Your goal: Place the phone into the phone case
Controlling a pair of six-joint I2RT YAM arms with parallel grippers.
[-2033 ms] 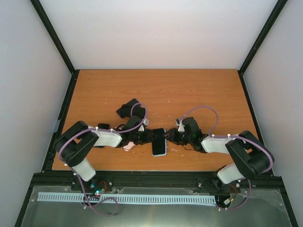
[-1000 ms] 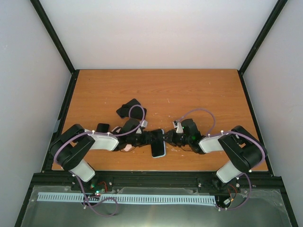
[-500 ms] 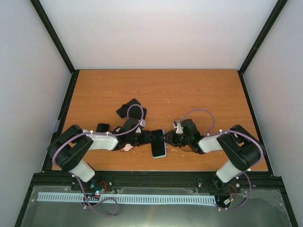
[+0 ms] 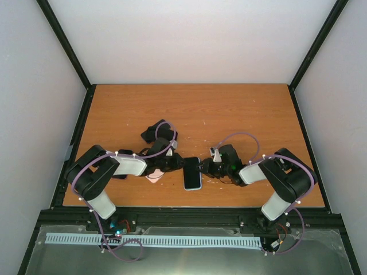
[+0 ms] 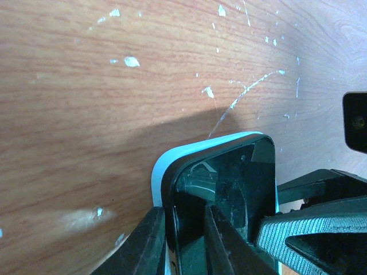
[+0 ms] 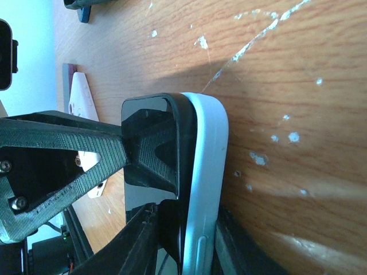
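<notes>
A black phone [image 4: 192, 173] lies on the table between both arms, set in a light-blue phone case [image 5: 156, 177]. In the right wrist view the phone's black edge [image 6: 184, 137] stands proud of the case rim [image 6: 207, 160]. My left gripper [image 4: 179, 164] is at the phone's left edge. In its wrist view the left gripper [image 5: 183, 229] is part open around that edge, one finger outside the case and one on the screen. My right gripper [image 4: 202, 167] is at the right edge; the right gripper [image 6: 186, 229] is shut across phone and case together.
A pink-and-white case [image 4: 153, 177] lies just left of the phone, under the left arm. Black cases [image 4: 156, 132] lie farther back on the left. The table's front edge [image 4: 195, 205] is close to the phone.
The left gripper's jaws have narrowed around the phone's left edge, and the left arm has shifted slightly. The right gripper has kept its grip and the phone has stayed in place.
</notes>
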